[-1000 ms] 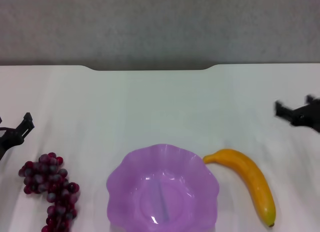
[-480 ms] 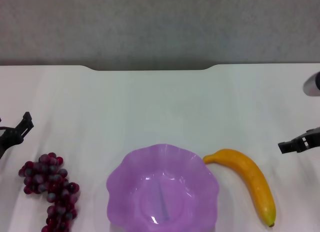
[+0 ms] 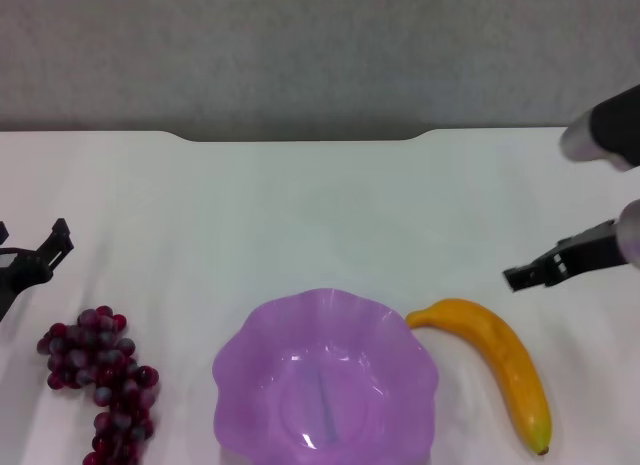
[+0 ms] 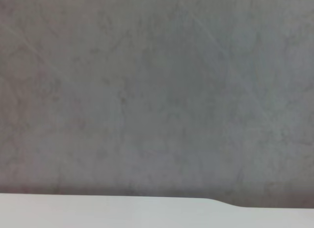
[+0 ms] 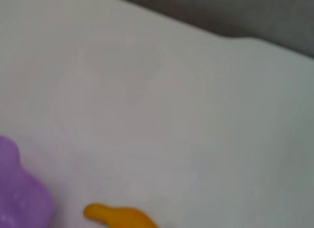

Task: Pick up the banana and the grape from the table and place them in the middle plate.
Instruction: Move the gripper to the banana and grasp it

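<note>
The yellow-orange banana (image 3: 497, 368) lies on the white table (image 3: 320, 215), just right of the purple scalloped plate (image 3: 236, 347). Its stem end and the plate's rim also show in the right wrist view, banana (image 5: 119, 216) and plate (image 5: 19, 201). A bunch of dark red grapes (image 3: 100, 377) rests left of the plate. My right gripper (image 3: 530, 273) hovers just above and right of the banana's stem end, apart from it. At the far left edge my left gripper (image 3: 30, 247) stands open behind the grapes, holding nothing.
The table's far edge has a notch (image 3: 300, 137) with a grey wall behind it. The left wrist view shows only that wall and a strip of table edge (image 4: 98, 208).
My right arm has come in from the right edge, leftward and nearer to the banana. The left gripper has barely shifted. Banana, grapes and plate have not moved.
</note>
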`<state>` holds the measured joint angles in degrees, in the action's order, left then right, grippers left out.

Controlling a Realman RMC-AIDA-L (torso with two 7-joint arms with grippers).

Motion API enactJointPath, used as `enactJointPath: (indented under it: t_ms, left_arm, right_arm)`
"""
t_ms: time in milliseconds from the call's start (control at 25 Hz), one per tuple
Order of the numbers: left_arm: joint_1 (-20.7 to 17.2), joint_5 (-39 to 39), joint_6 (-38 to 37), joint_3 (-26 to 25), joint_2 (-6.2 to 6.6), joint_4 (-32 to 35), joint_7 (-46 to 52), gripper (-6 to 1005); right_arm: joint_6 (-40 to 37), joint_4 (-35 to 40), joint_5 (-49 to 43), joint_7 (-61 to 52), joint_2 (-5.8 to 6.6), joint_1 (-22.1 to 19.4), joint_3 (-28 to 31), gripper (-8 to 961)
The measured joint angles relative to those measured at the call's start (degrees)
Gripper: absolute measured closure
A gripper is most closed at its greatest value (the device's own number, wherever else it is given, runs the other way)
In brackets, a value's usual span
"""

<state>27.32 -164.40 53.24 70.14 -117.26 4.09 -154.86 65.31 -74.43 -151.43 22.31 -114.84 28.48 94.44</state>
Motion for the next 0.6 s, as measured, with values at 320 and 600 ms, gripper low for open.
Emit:
enactJointPath:
  t_ms: [320, 600]
  left_arm:
    - [0.01, -0.22, -0.06, 0.00, 0.06, 0.04, 0.00, 138]
    - [0.28, -0.07, -0.43, 0.00, 0.11, 0.04, 0.00, 138]
  right_arm:
    - [-3.72, 12.36, 1.60, 0.26, -0.08, 5.98, -5.33, 63]
    - [-4.36, 16.54, 3.41, 0.19, -0.14, 7.14, -8.64, 63]
